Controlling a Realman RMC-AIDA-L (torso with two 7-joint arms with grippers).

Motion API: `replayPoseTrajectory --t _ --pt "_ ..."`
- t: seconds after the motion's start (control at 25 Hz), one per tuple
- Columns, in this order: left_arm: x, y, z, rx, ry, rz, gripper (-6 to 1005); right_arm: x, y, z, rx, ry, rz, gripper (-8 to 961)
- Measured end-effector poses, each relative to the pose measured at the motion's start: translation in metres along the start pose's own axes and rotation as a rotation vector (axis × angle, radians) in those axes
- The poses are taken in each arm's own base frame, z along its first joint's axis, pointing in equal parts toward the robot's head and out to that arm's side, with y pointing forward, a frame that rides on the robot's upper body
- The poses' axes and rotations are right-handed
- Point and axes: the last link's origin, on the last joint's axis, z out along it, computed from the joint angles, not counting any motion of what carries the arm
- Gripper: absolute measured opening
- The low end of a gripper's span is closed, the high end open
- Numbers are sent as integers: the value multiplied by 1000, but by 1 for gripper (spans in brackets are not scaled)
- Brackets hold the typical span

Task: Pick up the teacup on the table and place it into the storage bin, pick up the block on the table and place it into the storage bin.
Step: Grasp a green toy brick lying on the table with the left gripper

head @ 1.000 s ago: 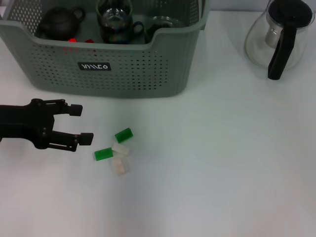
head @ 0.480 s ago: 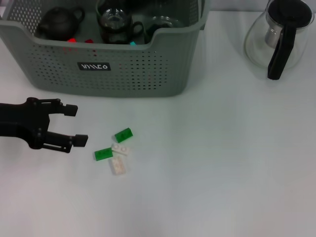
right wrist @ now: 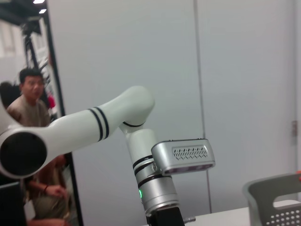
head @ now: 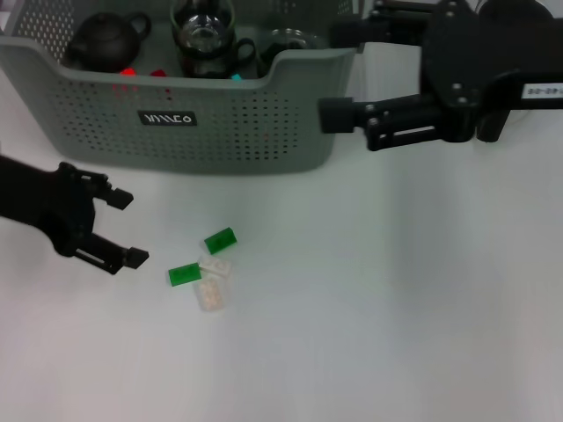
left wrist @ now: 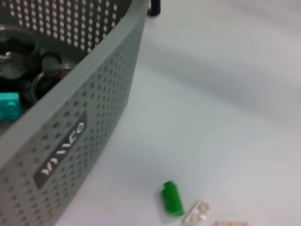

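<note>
The grey-green storage bin [head: 220, 114] stands at the back left; its perforated wall [left wrist: 94, 117] fills the left part of the left wrist view. Inside it are a glass teacup [head: 204, 35], a second glass cup [head: 290, 40], a dark teapot [head: 106, 40] and small red and teal blocks. On the table in front lie two green blocks [head: 220, 240] [head: 184, 274] and two pale ones [head: 215, 266] [head: 211, 294]; one green block [left wrist: 172, 198] shows in the left wrist view. My left gripper [head: 129, 229] is open, left of the blocks, touching none. My right gripper [head: 334, 75] is open and empty at the bin's right end.
My right arm [head: 475, 70] covers the back right of the table. The right wrist view shows only a white robot arm [right wrist: 94, 127], a person [right wrist: 28, 94] and the bin's corner [right wrist: 277, 197]. Bare white table lies right of the blocks.
My right arm has come in from the upper right, covering the glass pot there. My left gripper has drifted slightly left and down, away from the blocks. The blocks have not moved.
</note>
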Motion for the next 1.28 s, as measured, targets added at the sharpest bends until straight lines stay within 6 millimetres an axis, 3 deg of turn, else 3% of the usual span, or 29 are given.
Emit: replayPoseTrajectory --t 0.36,0.6,0.88,1.28 --pt "47 11 31 43 -320 22 865 18 -5 -8 0 -22 77 946" --pt "70 22 59 113 -416 4 864 23 -8 -9 2 -22 82 947" --pt "75 34 88 150 -470 60 863 23 -10 -12 14 -29 73 947" --pt "74 40 101 146 -497 78 862 29 -10 -15 8 -31 87 947"
